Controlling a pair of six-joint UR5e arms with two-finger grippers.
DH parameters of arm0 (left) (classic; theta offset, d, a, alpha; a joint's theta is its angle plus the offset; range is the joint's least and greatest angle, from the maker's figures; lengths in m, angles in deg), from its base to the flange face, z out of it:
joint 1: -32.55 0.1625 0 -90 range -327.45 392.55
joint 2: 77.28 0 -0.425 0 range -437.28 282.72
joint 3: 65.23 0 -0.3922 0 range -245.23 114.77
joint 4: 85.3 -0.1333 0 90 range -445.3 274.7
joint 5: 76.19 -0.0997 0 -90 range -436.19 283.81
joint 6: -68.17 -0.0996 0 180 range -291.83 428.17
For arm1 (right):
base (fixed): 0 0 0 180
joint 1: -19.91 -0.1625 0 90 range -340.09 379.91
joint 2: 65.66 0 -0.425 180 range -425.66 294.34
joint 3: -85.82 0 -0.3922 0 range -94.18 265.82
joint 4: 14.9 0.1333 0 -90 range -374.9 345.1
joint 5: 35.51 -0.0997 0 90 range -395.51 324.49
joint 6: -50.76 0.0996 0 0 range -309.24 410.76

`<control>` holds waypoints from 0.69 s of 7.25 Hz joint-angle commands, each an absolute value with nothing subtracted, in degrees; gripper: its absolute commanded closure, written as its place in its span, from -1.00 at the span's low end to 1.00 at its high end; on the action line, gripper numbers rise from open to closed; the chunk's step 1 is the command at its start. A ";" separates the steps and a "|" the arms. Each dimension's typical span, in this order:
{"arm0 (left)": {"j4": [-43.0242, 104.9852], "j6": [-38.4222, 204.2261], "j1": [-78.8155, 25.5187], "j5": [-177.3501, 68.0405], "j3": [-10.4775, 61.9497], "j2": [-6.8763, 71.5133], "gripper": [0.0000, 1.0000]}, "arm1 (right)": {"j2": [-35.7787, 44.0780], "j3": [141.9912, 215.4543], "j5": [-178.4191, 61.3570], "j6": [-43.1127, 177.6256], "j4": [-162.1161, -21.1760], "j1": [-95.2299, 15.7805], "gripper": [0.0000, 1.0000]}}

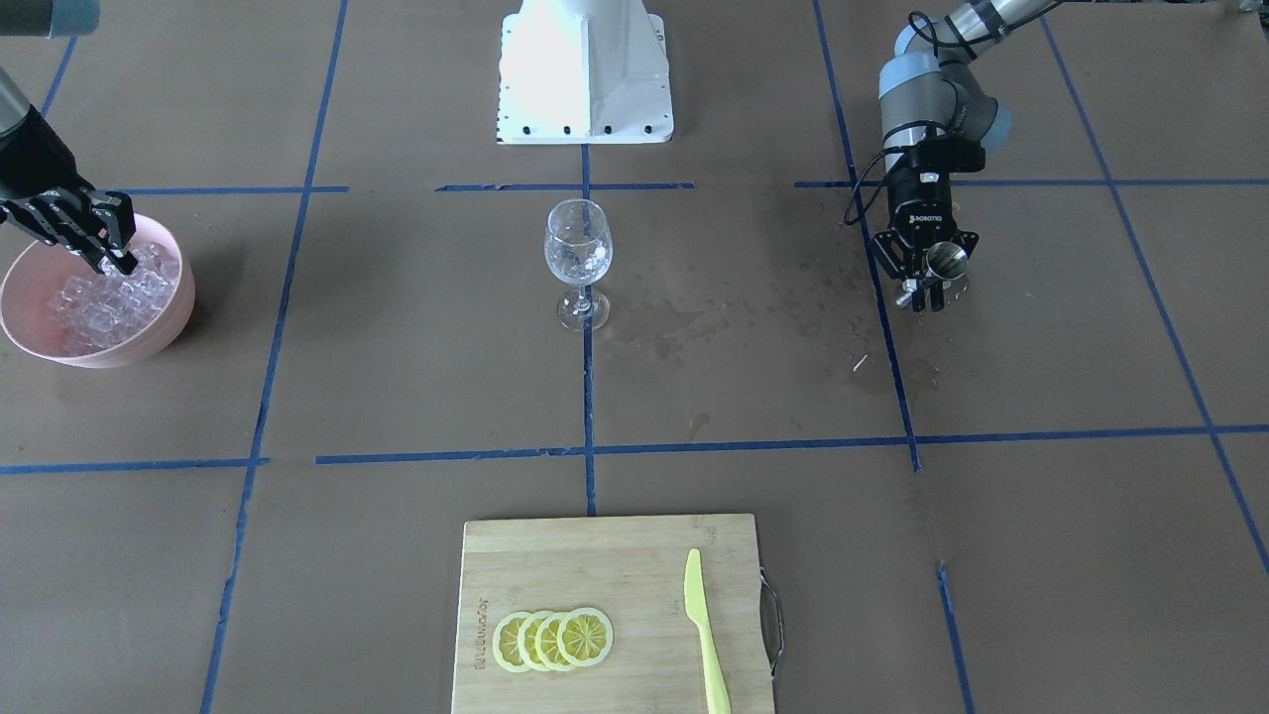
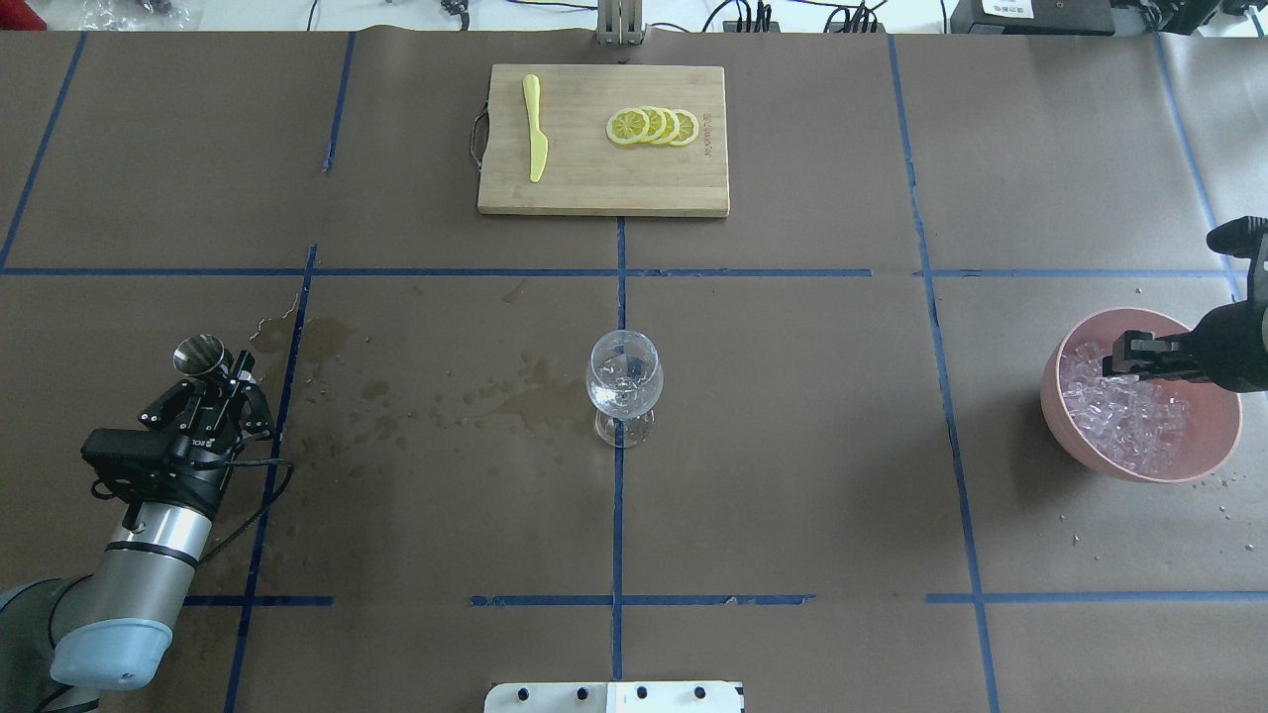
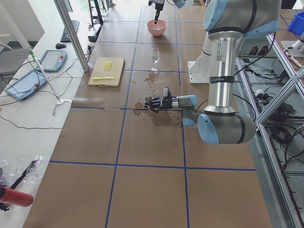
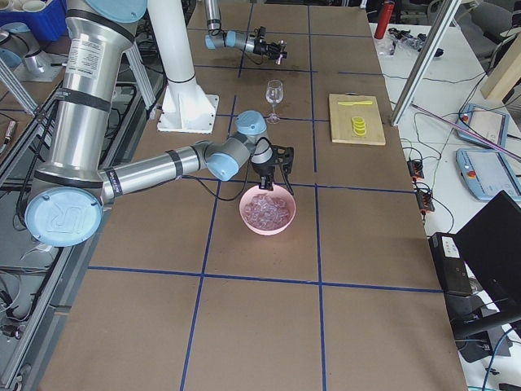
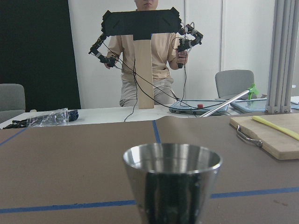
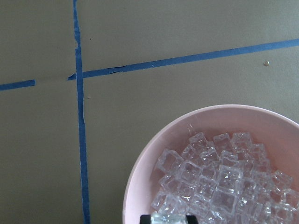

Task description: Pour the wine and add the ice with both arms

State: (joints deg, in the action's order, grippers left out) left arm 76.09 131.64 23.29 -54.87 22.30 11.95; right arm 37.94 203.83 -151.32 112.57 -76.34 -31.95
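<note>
Ice point(image 6: 219, 186) between narrow right pincer point(image 1: 121, 262) tips; steel cup point(image 5: 172, 184) in left pincer point(image 2: 220, 378)

Grey-silver jointed robot arms point(image 2: 149, 564): two. Clear stemmed wine glass point(image 2: 624, 381): one. Pink round bowl point(image 2: 1214, 436), 3 o'clock: one; clear glassy ice cubes point(image 2: 1124, 416): uncountable heap. Yellow lemon slices point(image 2: 654, 126): four. Yellow-green plastic knife point(image 2: 536, 139), wooden cutting board point(image 2: 594, 188), steel conical cup point(image 2: 198, 355): one each.

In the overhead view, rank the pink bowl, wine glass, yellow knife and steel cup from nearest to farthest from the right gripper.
1. Pink bowl: the right gripper reaches into it.
2. Wine glass: table centre.
3. Yellow knife: on the cutting board, far side.
4. Steel cup: held by the left gripper.
</note>
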 commanded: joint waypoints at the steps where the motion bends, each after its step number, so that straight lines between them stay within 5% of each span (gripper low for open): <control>1: 75.89 131.63 23.32 -54.57 22.22 12.11 0.71 | 37.88 203.85 -151.35 112.54 -76.33 -31.95 1.00; 3: 75.89 131.54 23.32 -54.30 21.87 12.20 0.52 | 37.88 203.85 -151.35 112.54 -76.33 -31.95 1.00; 5: 75.81 131.10 23.23 -53.52 21.87 12.20 0.12 | 37.88 203.85 -151.35 112.54 -76.33 -31.95 1.00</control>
